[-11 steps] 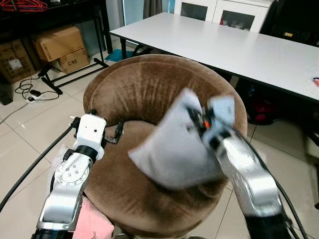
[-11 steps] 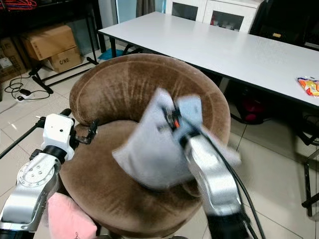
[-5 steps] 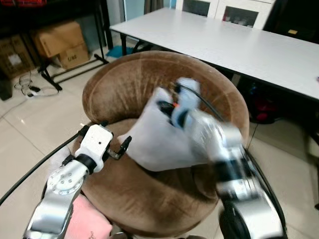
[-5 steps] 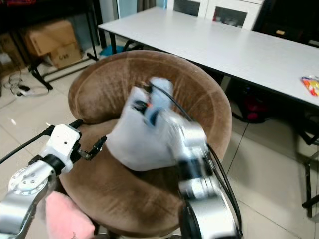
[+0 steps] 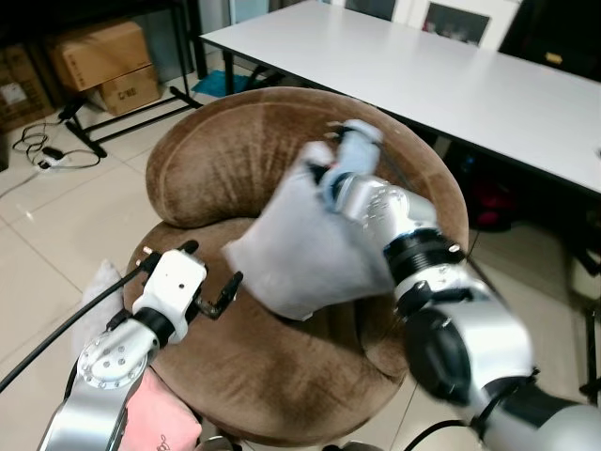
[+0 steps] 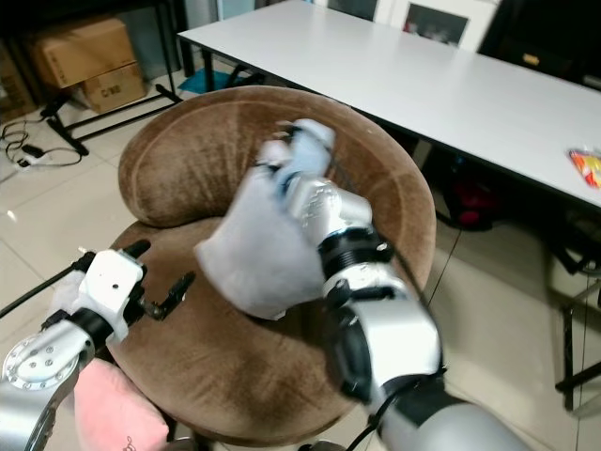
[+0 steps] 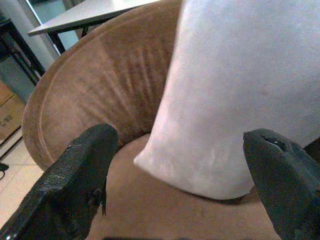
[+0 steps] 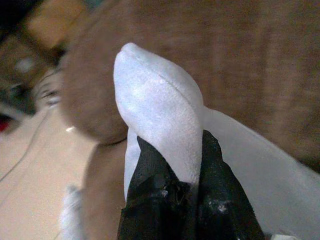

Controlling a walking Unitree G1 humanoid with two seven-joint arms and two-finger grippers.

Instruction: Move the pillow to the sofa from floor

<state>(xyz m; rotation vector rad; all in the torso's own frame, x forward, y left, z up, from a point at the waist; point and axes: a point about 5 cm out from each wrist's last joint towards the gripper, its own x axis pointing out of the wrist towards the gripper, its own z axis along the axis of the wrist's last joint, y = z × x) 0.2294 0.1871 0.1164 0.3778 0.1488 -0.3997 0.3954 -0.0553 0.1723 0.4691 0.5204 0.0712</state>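
Pillow [image 5: 305, 249] is hanging over the brown sofa [image 5: 235, 160] seat, so you are placing it now. Your right jaws [image 8: 172, 165] are pinching its corner; next, let go. Your left jaws [image 7: 180, 172] are waiting wide open beside it.

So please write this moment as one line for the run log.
right gripper: shut on pillow corner | pillow: over brown sofa seat | left gripper: open, beside pillow

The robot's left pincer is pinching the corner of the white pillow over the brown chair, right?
Not quite: it is the right pincer that pinches the white pillow by its corner over the brown chair, as the right wrist view shows. The left pincer is open beside the pillow, holding nothing.
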